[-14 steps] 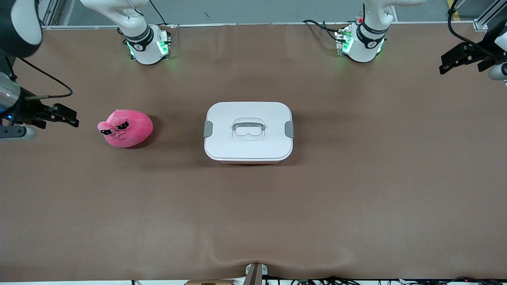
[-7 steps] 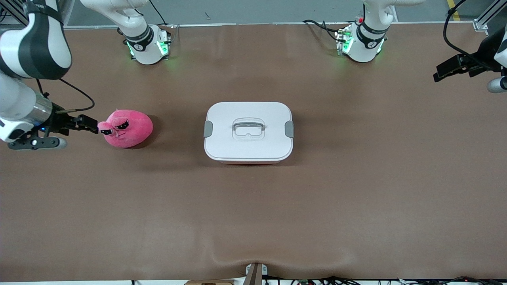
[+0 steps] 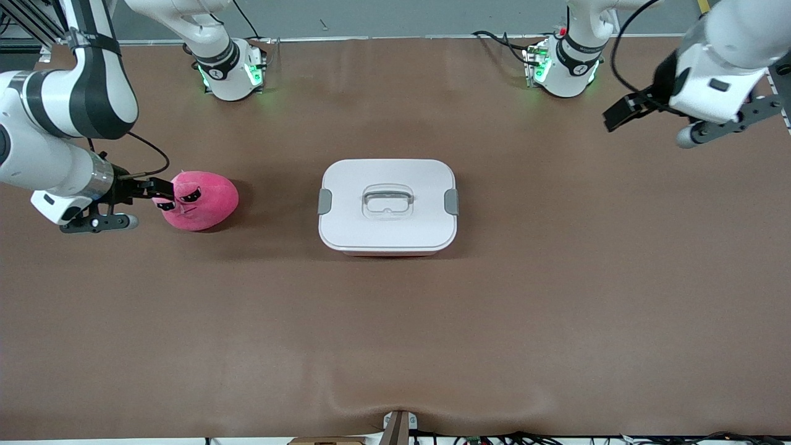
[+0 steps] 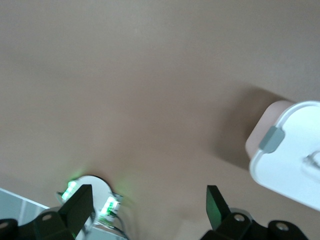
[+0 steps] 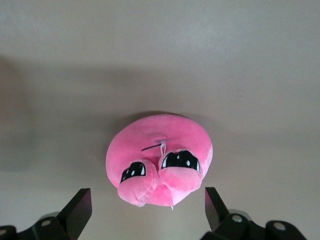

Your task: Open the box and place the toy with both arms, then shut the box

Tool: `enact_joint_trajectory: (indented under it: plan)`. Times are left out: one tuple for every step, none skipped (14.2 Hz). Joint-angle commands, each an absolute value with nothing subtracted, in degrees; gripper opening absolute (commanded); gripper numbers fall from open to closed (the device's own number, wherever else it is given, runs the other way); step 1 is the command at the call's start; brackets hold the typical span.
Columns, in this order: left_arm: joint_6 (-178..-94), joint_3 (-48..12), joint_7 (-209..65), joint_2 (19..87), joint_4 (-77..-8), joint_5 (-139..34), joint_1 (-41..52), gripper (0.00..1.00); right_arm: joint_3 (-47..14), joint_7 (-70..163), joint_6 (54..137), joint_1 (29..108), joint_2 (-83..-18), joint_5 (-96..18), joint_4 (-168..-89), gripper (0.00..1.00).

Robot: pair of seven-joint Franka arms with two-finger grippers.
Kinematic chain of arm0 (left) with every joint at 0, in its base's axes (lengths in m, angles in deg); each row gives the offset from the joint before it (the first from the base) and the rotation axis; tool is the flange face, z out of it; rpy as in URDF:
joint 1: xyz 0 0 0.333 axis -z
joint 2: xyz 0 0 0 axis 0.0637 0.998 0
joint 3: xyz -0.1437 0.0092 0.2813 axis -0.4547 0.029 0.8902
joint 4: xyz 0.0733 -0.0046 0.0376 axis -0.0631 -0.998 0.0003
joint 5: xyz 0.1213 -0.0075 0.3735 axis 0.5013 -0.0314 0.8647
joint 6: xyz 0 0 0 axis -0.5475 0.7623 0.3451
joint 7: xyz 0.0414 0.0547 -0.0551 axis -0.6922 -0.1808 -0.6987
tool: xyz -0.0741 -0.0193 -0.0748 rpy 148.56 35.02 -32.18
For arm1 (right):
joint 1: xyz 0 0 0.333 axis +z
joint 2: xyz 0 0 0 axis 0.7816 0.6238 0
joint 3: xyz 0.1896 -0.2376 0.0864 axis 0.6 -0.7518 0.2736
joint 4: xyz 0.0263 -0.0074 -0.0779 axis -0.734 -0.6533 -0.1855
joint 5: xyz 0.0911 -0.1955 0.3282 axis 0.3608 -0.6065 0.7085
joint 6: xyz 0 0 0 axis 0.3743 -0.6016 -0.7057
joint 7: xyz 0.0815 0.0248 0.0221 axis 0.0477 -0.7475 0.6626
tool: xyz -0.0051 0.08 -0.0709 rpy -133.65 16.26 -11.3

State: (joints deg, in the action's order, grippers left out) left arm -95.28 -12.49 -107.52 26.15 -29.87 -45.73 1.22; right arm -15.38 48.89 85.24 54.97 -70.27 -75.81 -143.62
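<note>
— Two arms are in view; where do their grippers sit?

— The right gripper (image 3: 154,191) is well up in the air at the right arm's end of the table (image 3: 395,321), at the face end of the toy (image 3: 201,201). Its fingers (image 5: 80,207) are spread wide, one on each side of the plush's face in the right wrist view, with open gaps between them and the plush. The left gripper (image 3: 621,112) hangs in the air over the bare tabletop toward the left arm's end, well apart from the box (image 3: 388,207). Its fingers (image 4: 215,205) are also spread wide, with nothing between them.

— And the task's things?

— The box stands at the middle of the table, its white lid (image 3: 388,201) on, with a grey clip (image 3: 324,201) at one short end, another clip (image 3: 452,201) at the other, and the clear handle (image 3: 387,202) recessed in the lid's centre. The toy lies on the table beside the box, toward the right arm's end and apart from it, its black half-lidded eyes (image 5: 180,160) facing the right gripper.
</note>
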Motion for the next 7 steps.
enact_joint_trajectory:
  plan:
    - [-97.13, -16.98, -119.16, 28.24, -29.14, -46.42, 1.01, 1.0, -15.6, 50.77, 85.87, 55.53, -71.49, -76.62, -146.68, 1.0]
    - [-98.62, -19.0, -124.78, 28.6, -29.75, -46.42, 1.01, 1.0, -15.6, 50.86, 85.96, 56.32, -71.49, -76.8, -147.39, 1.0]
    - [-101.33, -21.03, -130.75, 28.77, -30.88, -46.42, 0.92, 1.0, -15.6, 50.86, 85.96, 57.11, -71.49, -78.02, -148.0, 0.97]
    - [-103.53, -22.79, -136.64, 28.86, -32.03, -46.42, 1.0, 1.0, -15.6, 50.77, 86.4, 58.08, -71.57, -79.16, -149.14, 0.94]
    - [-105.21, -24.28, -141.75, 29.47, -32.47, -46.42, 1.09, 1.0, -15.6, 50.68, 86.75, 58.61, -71.57, -79.26, -149.67, 0.94]
    - [-106.88, -25.95, -147.1, 30.7, -32.48, -46.42, 1.01, 1.0, -15.6, 50.68, 86.75, 58.61, -71.57, -79.26, -150.11, 0.94]
    - [-108.89, -27.53, -152.73, 31.93, -32.48, -46.33, 1.09, 1.0, -15.6, 50.77, 86.75, 58.61, -71.57, -79.26, -150.47, 0.94]
